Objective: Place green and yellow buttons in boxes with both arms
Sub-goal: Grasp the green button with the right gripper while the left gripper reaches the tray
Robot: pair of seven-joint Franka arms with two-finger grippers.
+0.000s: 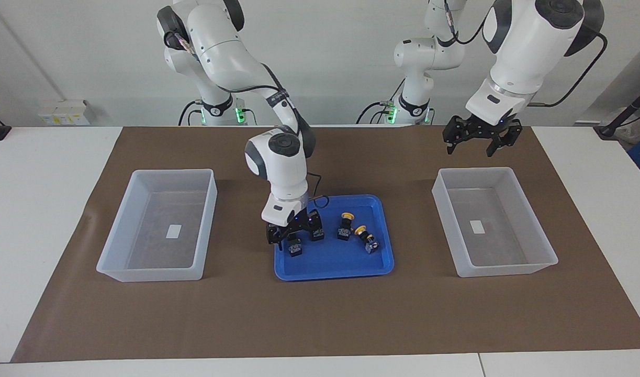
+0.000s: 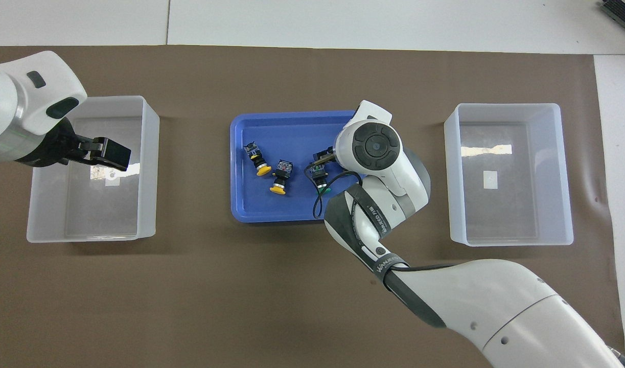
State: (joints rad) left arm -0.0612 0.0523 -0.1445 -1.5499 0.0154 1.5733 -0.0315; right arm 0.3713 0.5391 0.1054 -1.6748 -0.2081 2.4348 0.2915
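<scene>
- right end effector (image 1: 291, 234) down in the blue tray (image 1: 351, 264), fingers apart around a green button (image 1: 295, 248); the second green one (image 1: 316, 233) sits close by and may get knocked.
- yellow buttons (image 1: 346, 226) in the tray too: blocky bodies, round caps, may roll.
- left end effector (image 1: 481, 137) waits spread over a box (image 1: 495, 220); both translucent, smooth boxes hold no buttons.

Glossy blue plastic tray (image 1: 334, 267), translucent plastic boxes (image 1: 157, 225), matt brown paper-like mat (image 1: 320, 319).
</scene>
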